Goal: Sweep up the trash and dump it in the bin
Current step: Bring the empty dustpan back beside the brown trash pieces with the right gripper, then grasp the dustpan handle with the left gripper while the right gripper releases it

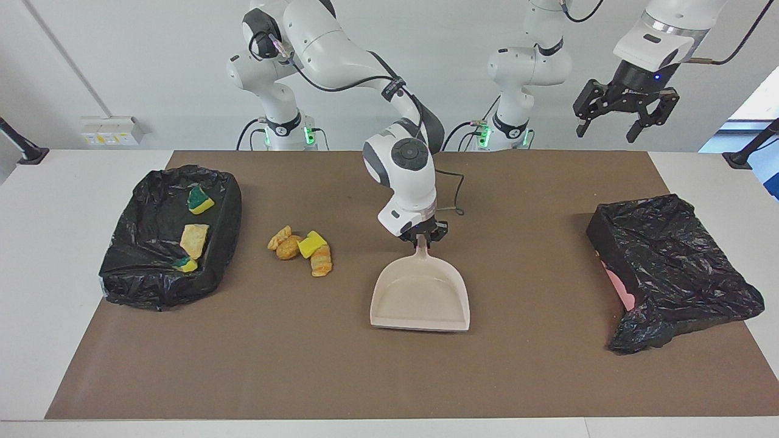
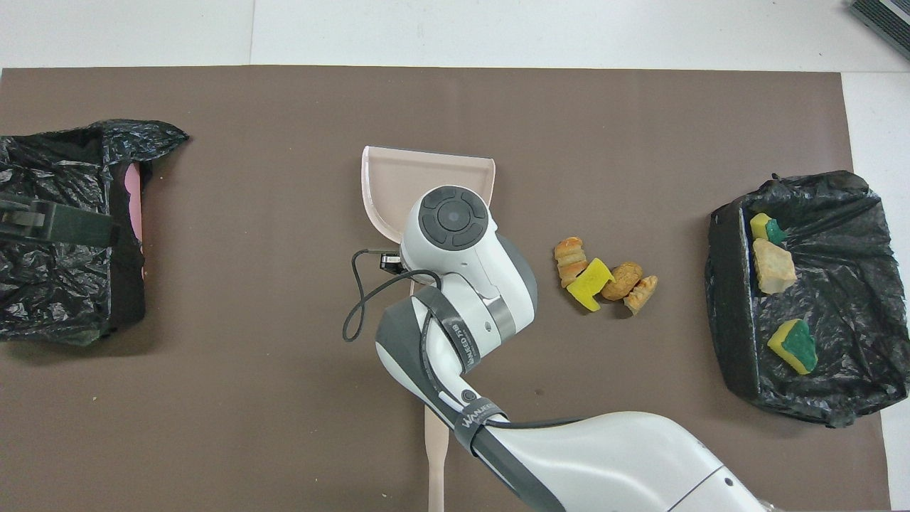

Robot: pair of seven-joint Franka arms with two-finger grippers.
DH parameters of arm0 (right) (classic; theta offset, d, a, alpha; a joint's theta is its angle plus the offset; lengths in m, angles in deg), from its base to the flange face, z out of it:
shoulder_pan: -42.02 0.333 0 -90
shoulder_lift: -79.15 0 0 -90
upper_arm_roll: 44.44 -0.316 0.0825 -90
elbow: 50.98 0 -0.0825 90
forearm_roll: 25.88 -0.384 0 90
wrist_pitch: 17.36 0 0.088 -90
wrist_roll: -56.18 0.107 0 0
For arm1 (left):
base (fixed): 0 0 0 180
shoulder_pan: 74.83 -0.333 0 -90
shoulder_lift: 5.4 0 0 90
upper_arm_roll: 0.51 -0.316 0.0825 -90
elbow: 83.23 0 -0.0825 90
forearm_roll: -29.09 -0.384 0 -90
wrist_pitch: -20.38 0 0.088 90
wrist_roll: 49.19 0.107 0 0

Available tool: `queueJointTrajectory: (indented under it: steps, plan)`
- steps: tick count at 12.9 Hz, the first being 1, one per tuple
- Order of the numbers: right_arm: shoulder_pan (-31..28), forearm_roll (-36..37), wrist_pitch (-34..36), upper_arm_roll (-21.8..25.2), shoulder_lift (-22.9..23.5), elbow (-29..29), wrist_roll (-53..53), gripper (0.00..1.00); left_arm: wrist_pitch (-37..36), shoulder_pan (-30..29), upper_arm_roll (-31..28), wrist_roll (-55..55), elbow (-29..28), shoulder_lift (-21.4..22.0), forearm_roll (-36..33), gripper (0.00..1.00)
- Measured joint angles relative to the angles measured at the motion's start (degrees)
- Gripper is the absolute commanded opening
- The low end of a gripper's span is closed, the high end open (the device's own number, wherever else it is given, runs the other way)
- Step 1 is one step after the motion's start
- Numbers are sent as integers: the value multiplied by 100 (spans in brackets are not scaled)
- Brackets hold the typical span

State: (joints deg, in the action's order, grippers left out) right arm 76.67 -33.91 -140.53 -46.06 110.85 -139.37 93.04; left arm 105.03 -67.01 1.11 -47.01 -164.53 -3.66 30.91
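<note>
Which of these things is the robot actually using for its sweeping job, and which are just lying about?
In the job:
- dustpan, handle held by the right gripper
- loose trash pile on the mat
- open bin, three chunks already inside

Lying about:
- crumpled black bag
- left gripper, waiting raised, open
- flat beige stick

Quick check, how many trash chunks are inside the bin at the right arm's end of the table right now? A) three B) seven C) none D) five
A: the bin holds three chunks, while a cluster of four lies on the mat beside it, between the bin and the dustpan.
</note>
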Motion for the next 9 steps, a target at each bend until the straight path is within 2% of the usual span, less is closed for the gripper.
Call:
queueJointTrajectory:
  steps: [4,9]
  plan:
    - [9,0,196,0,-112,-26,-139,100,320,3,147,-1,-46,-134,0,100]
    - [11,0,1469,7,-795,-93,-816,100,1188,5,442,-98,-350,-696,-1,100]
